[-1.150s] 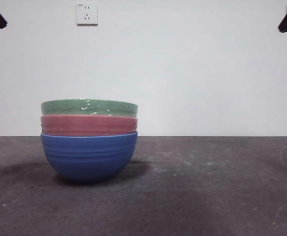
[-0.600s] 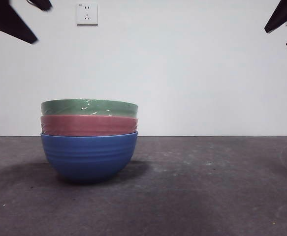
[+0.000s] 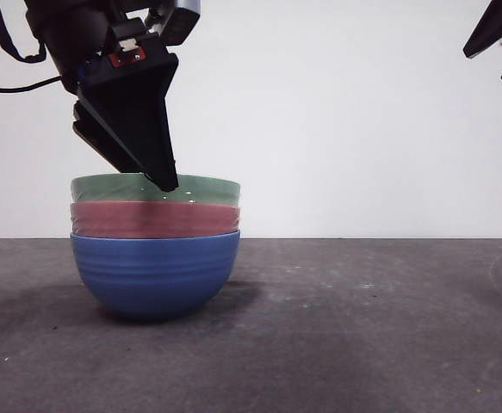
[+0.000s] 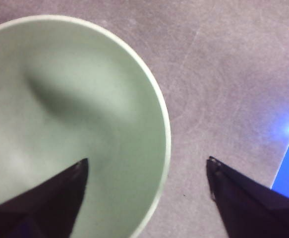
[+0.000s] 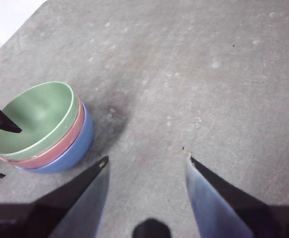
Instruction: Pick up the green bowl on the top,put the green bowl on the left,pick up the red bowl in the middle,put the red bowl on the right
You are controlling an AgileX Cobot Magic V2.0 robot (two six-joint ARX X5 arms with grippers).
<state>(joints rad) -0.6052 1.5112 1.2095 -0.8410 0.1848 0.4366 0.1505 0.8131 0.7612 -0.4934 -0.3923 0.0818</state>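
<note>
You're on step 1, picking the green bowl (image 3: 155, 188), which sits on top of the stack of 3, over the red bowl (image 3: 155, 219) and the blue bowl (image 3: 155, 274), left of centre on the grey table (image 3: 371, 327). The left gripper (image 4: 146, 166) hangs at the rim, spread wide and holding nothing, 1 jaw over the inside, 1 outside the wall. Next you likely need to lower and pinch that rim. The right gripper (image 5: 145, 162) waits well apart, spread and empty.

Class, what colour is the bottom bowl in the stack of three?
Solid blue: the round, faintly ribbed bottom bowl shows best in the front view.
</note>
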